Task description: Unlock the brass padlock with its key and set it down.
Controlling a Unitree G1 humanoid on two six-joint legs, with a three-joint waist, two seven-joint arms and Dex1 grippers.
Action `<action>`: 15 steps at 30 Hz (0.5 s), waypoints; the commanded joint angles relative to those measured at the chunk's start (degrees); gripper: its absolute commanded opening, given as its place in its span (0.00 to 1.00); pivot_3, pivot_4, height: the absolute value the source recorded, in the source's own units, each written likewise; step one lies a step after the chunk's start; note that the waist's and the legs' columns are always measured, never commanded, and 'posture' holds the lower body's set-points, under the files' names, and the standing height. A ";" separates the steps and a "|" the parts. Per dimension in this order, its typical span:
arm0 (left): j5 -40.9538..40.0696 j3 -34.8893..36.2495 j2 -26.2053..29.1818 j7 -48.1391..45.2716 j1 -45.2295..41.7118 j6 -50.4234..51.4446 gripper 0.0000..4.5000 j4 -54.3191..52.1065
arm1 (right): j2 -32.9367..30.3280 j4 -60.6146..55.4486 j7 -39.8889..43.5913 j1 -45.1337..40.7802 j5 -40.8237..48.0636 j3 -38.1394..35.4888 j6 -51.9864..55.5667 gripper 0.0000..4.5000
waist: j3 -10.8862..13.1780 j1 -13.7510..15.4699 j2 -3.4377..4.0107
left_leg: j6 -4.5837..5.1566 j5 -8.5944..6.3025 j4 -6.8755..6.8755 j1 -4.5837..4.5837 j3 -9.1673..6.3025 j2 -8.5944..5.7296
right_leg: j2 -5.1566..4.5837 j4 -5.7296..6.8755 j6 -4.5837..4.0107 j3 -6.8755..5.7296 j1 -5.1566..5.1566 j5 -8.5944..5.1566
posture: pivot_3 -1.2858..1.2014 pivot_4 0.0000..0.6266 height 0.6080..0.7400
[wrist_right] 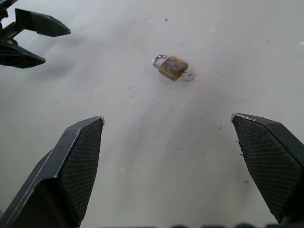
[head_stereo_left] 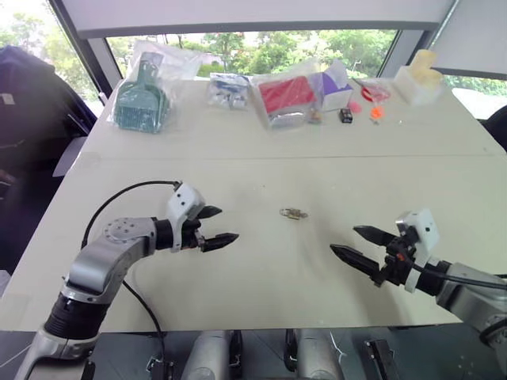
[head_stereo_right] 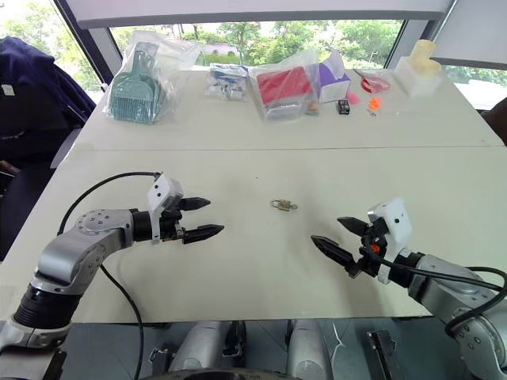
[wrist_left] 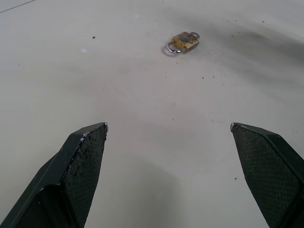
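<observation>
Brass and very small, the dull gold-yellow padlock with its thin silvery shackle loop [wrist_right: 172, 67] lies flat on the bare off-white tabletop [head_stereo_left: 261, 269], and every other place here is best given from it. A small silvery key [wrist_right: 188, 76] sticks out of the end of the lock body opposite the shackle, its round bow resting on the table; whether it has been turned cannot be read. The shackle loop looks seated in the body, so I judge the lock not yet opened, though it is too small to be sure.

On the robot's left of the padlock, well apart from it, the left gripper of two black fingers [head_stereo_left: 212, 226] hovers with its jaws spread wide and nothing between them, its tips aimed toward the lock. On the robot's right of the padlock, also well apart, the right gripper of two black fingers [head_stereo_right: 336, 238] is likewise wide open and empty, pointing back toward the lock. Neither touches it.

Far beyond the padlock, along the window edge of the table, sit a teal plastic dustpan in a clear bag [head_stereo_left: 141, 101], a red pack in clear wrap [head_stereo_left: 286, 96] and a small black box [head_stereo_left: 345, 115]; none bears on the job.

As I read it, nothing of the task is done: steadying the lock, turning the key, freeing the shackle and setting it down all remain.
</observation>
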 commanded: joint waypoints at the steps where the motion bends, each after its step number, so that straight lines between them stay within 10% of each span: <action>1: -1.04 1.22 0.66 -0.18 0.25 0.22 0.96 -2.22 | 0.15 -1.33 0.06 -1.01 0.26 -0.25 -1.05 0.99 | 0.00 -0.04 0.00 | -0.09 -0.05 0.00 0.00 0.00 0.00 | 0.00 0.00 0.00 0.00 0.00 0.00 | 0.52 0.24 0.96; 15: -0.39 0.85 0.83 -0.16 0.26 -0.26 0.96 -1.93 | 1.16 -1.62 -0.93 -0.92 0.01 0.70 -1.50 0.99 | 0.00 -0.07 0.00 | -0.11 -0.06 0.00 0.00 0.00 0.00 | 0.01 0.00 0.00 0.00 -0.01 0.00 | 0.52 0.24 0.96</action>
